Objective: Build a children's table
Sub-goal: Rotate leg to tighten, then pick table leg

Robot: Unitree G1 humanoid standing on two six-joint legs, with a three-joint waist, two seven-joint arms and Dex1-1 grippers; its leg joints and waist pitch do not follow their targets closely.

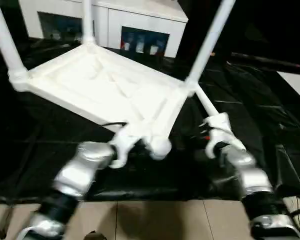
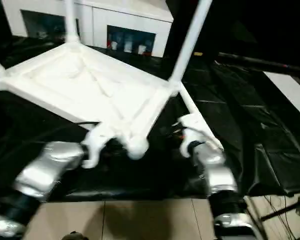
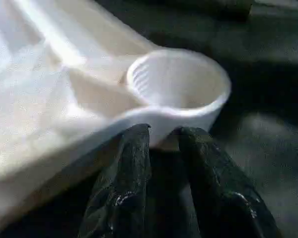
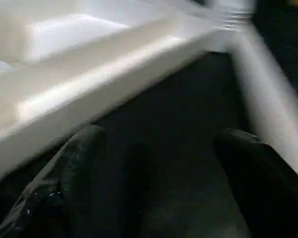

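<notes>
The white tabletop (image 1: 105,85) lies upside down and tilted, its ribbed underside facing up. Three white legs stand in its corner sockets: at the left (image 1: 2,35), at the back (image 1: 87,20) and at the right (image 1: 210,40). The near corner socket (image 3: 176,79) is empty. My left gripper (image 1: 121,150) is shut on the tabletop's edge right under that socket, its black fingers (image 3: 126,163) close together. Another white leg (image 1: 206,106) lies on the floor from the right corner towards me. Beside it, my right gripper (image 4: 159,148) hangs open between this leg and the tabletop's edge, holding nothing.
A black sheet (image 1: 40,150) covers the floor under the work, with beige tiles (image 1: 155,220) along its near edge. A white glass-door cabinet (image 1: 140,25) stands behind the tabletop. A white panel (image 1: 295,82) lies at the far right.
</notes>
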